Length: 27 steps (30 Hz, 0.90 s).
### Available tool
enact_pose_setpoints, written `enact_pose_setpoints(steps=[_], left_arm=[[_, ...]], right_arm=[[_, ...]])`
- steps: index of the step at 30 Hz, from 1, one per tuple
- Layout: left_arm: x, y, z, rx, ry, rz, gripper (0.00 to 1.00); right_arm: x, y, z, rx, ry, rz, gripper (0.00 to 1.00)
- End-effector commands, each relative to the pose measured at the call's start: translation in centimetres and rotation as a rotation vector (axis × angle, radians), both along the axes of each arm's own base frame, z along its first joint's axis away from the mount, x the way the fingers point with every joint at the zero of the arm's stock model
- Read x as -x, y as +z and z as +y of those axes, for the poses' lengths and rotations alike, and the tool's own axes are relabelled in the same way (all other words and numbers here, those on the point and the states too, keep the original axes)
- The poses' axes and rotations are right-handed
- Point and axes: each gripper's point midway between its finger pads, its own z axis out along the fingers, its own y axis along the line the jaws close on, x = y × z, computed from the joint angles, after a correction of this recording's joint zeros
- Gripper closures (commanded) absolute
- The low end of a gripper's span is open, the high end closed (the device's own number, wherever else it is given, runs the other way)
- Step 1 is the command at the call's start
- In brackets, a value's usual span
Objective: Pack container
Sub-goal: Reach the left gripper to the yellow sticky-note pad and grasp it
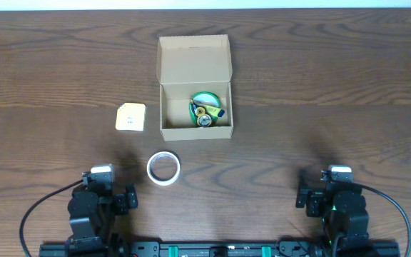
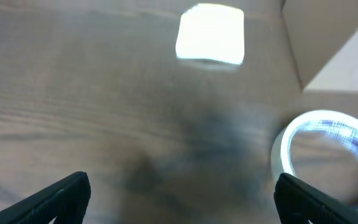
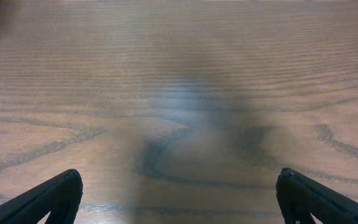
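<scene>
The tan cardboard container stands open at the table's middle back, its flap lid raised toward the far side. Inside lie a green round item and small yellow and blue pieces. A corner of the container shows in the left wrist view. A white tape roll lies in front of it, also at the right of the left wrist view. A yellow square pad lies left of the container, also in the left wrist view. My left gripper and right gripper are open and empty near the front edge.
The wooden table is bare wood under the right gripper. Both arm bases sit at the table's front edge, with cables trailing down.
</scene>
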Motion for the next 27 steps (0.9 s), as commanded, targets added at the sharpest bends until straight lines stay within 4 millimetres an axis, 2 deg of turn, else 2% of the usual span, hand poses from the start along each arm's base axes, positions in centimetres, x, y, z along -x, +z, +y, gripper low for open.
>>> enact_pose_setpoints(steps=[1,5,6,7,10,14,16,19,27], left_arm=[[-0.8,1.7,-0.2,0.079,0.037,-0.024,0.04],[-3.0,6.2,-0.2,0.141,0.068,-0.023,0.05],[-4.0,8.0,-0.2,0.141,0.068,-0.021,0.05],[-4.3,8.6,-0.2,0.143,0.066,-0.018,0.05],[-6.7,12.3,-0.1,0.159,0.071,-0.014,0.05],[-10.0,15.0,0.2,0.177,0.081,0.008,0.05],[-11.5,15.4,0.3,0.184,0.086,0.031,0.05],[-13.1,14.9,0.0,0.202,0.073,0.075,0.05],[-15.8,10.4,-0.6,0.252,0.059,0.199,0.05]], right_arm=[[0.1,-0.3,0.0,0.006,0.005,0.003,0.01],[0.1,-0.3,0.0,0.006,0.005,0.003,0.01],[0.1,-0.3,0.0,0.006,0.005,0.003,0.01],[0.1,-0.3,0.0,0.006,0.005,0.003,0.01],[0.1,-0.3,0.0,0.006,0.005,0.003,0.01],[0.1,-0.3,0.0,0.006,0.005,0.003,0.01],[0.1,-0.3,0.0,0.006,0.005,0.003,0.01],[0.1,-0.3,0.0,0.006,0.005,0.003,0.01],[0.1,-0.3,0.0,0.006,0.005,0.003,0.01]])
